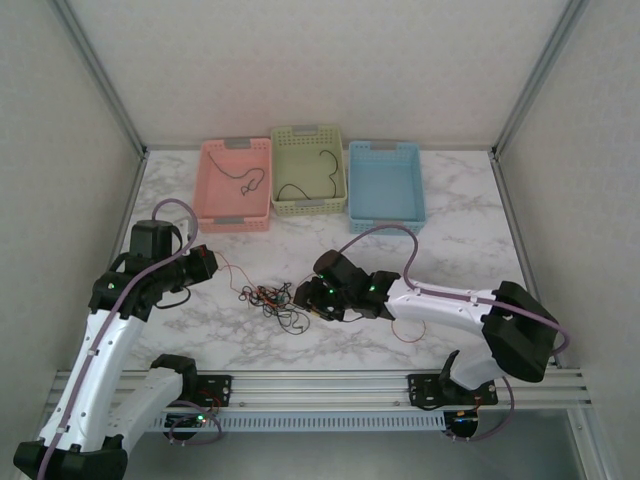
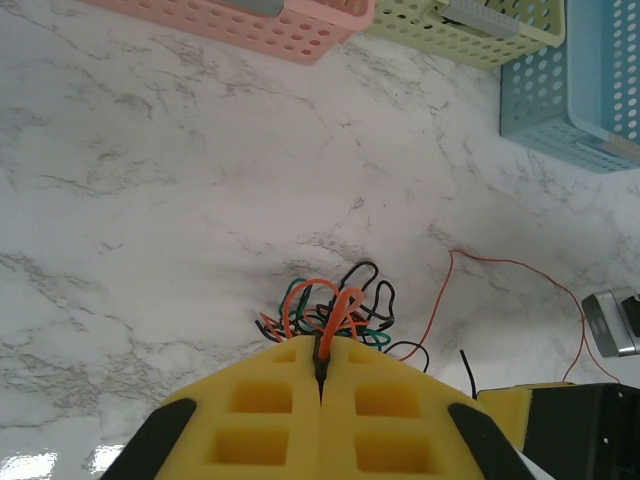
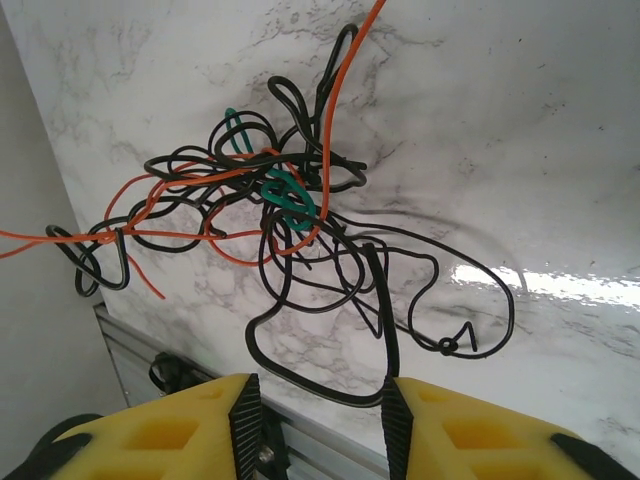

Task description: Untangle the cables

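I have the white marble-patterned table top [image 1: 460, 250] in front of me. At its far edge stand a pink plastic basket [image 1: 236, 222], a green plastic basket [image 1: 308, 207] and a blue plastic basket [image 1: 386, 215]. The pink holds one dark cable and the green two.

The left gripper [image 1: 208, 262] sits left of centre, its yellow pads pressed together on a red-orange wire [image 2: 338, 308]. The right gripper [image 1: 308, 298] is at the right edge of the knot of thin cables [image 1: 275, 298], which lies mid-table between the two. Its jaws stand apart, with a black wire loop [image 3: 384, 320] running into the gap and nothing pinched.

From above, the knot is longer left to right than front to back. The held red-orange wire runs rightward from the left gripper into it. A short green wire [image 3: 285, 195] is wound into its core.

I judge this step to be drawing one strand free. I would hold the left pinch firm, close the right jaws on that one black loop and no other, then part the arms slowly along the knot's long line. I would stop as soon as the core starts to cinch.
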